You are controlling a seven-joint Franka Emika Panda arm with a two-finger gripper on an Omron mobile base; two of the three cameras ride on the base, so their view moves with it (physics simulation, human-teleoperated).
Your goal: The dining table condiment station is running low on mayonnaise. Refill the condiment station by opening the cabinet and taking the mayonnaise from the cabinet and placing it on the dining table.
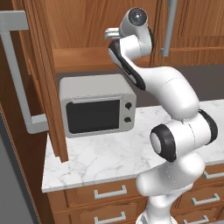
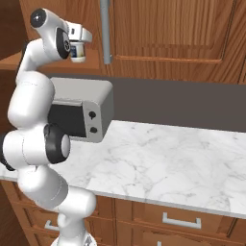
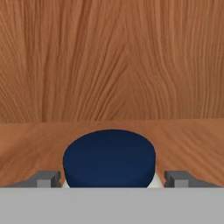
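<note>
Starting at the far left of the left base view, the open door of the cabinet (image 1: 43, 83) is standing edge-on over the marble counter (image 1: 109, 153), its grey bar handle (image 1: 17, 78) facing outward. A careless swing of the arm on withdrawal is risking a knock against it. Right of the door, the microwave (image 1: 97, 105) is sitting directly beneath the cabinet shelf; a dropped jar is likely to strike it.

Further right and above, the gripper (image 3: 109, 178) is reaching into the cabinet. The mayonnaise (image 3: 109, 159) is being held upright between the fingertips (image 3: 46, 178), with the jaws closed on either side of it and no gap on each side. Withdrawing the jar from the cabinet is next.
</note>
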